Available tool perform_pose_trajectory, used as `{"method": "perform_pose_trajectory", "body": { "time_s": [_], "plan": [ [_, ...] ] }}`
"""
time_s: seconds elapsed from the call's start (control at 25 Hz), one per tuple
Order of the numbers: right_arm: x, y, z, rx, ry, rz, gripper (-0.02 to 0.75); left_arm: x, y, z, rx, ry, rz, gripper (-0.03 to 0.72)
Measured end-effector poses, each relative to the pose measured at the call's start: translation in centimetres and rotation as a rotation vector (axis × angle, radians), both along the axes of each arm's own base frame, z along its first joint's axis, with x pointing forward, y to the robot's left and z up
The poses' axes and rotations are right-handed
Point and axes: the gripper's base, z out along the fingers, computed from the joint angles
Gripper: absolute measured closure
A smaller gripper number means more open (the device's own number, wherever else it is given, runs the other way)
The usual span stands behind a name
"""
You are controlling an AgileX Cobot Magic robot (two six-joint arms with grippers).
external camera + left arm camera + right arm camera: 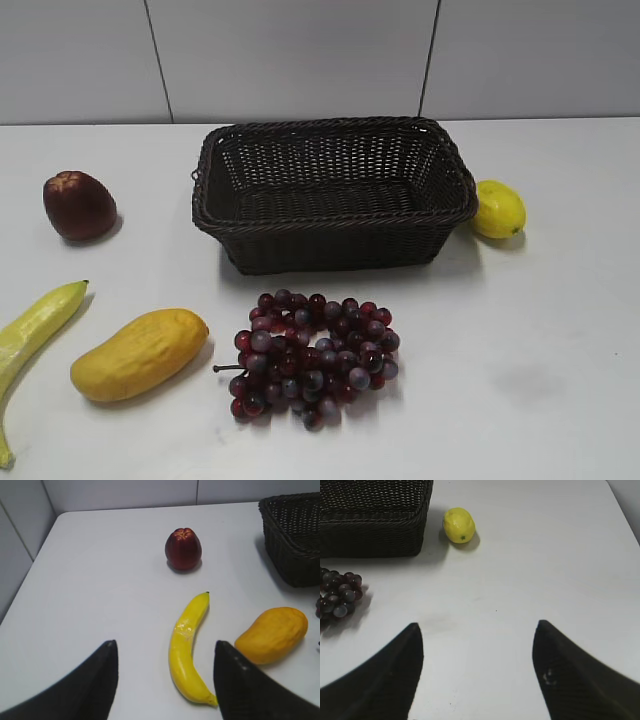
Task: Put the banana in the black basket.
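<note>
Banana lies near left beside the mango, basket sits far. Left gripper spread above it, right gripper spread too, both empty.

Neither arm appears in the exterior view. The left claw, seen only from its own wrist camera, shows two dark, matte, wedge-shaped fingers rising from the bottom edge of the frame, spread wide apart with nothing between them, and held above the white counter. The right claw looks much the same from its wrist camera: two dark pointed fingers splayed wide, gripping nothing, and poised above the counter without touching it.
</note>
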Motion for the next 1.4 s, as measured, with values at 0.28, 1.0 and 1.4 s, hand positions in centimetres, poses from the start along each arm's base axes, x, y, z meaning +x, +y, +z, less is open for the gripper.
{"method": "perform_pose_trajectory", "body": {
  "time_s": [0.28, 1.0, 1.4],
  "plan": [
    [0.0, 0.0, 0.0, 0.000, 0.000, 0.000, 0.219, 3.6, -0.4, 0.8, -0.047, 0.226, -0.028, 0.105],
    [0.0, 0.0, 0.0, 0.000, 0.000, 0.000, 0.219, 17.3, -0.1, -6.0, 0.014, 0.707, -0.027, 0.105],
    [0.0, 0.0, 0.0, 0.000, 0.000, 0.000, 0.219, 21.9, -0.9, -9.0, 0.077, 0.803, -0.098, 0.099]
  ]
}}
